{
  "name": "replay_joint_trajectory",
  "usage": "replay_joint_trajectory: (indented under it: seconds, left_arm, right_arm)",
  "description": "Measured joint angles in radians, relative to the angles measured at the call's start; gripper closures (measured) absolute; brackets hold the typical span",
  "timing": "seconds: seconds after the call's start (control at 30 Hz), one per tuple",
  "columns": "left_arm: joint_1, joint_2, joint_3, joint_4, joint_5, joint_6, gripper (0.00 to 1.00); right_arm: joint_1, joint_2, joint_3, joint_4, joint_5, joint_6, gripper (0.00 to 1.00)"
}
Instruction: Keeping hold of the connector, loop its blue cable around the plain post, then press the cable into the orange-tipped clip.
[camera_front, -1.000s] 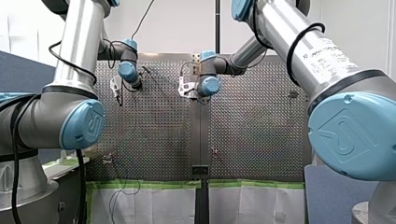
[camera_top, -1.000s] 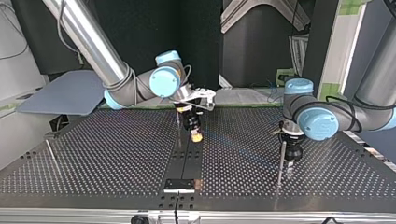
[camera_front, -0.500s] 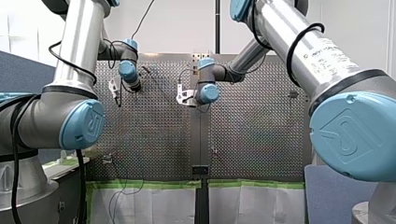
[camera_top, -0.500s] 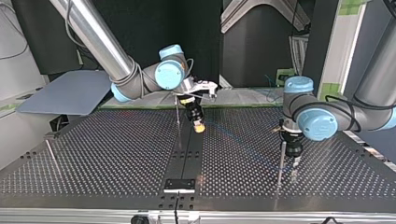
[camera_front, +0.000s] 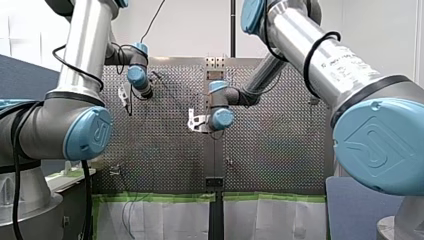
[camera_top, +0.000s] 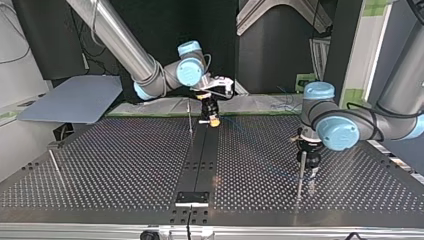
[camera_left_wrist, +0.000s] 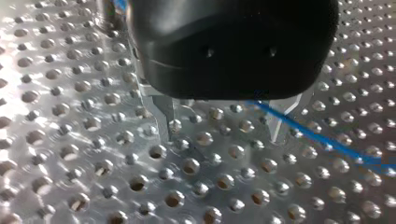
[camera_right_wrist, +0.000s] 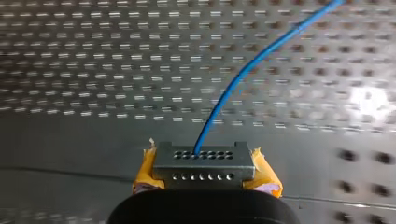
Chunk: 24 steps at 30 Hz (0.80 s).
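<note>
My right gripper (camera_right_wrist: 203, 176) has its yellow pads pinched on the flanks of the small grey metal connector block (camera_right_wrist: 201, 161). The hole-studded face points forward, so the thin blue cable (camera_right_wrist: 243, 74) runs free ahead of it over the perforated steel table (camera_top: 100, 165). I judge that side grip was chosen to leave the cable's exit clear for routing. In the top view this gripper hangs at the twelve o'clock end of the table's dark centre strip (camera_top: 202, 160). My left gripper (camera_left_wrist: 222, 125) stands low over the table at about three o'clock from that strip, its metal fingers spread with nothing clamped. The cable crosses close by one finger; whether it touches I cannot tell. A slim upright metal rod (camera_top: 301, 162) rises just beside this gripper. It is probably the plain post, with the spread fingers placed there to guide the loop. The orange-tipped clip I cannot pick out.
</note>
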Motion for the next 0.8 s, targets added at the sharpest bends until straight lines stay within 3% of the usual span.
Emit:
replay_joint_trajectory:
  seconds: [0.13,0.33,0.57,0.8]
  left_arm:
    - [-0.004,-0.011,0.000,-0.006,-0.003,0.002,0.00]
    - [-0.006,-0.014,0.000,-0.008,-0.006,0.003,0.00]
    - [-0.009,-0.015,0.000,-0.010,-0.006,0.003,0.00]
    - [-0.010,-0.015,0.000,-0.009,-0.005,0.003,0.00]
  right_arm:
    - [0.011,0.043,0.024,-0.018,0.042,0.008,1.00]
    - [0.017,0.079,0.081,-0.073,0.058,0.036,1.00]
    - [0.017,0.138,0.122,-0.139,0.074,0.041,1.00]
    - [0.013,0.204,0.157,-0.191,0.116,0.047,1.00]
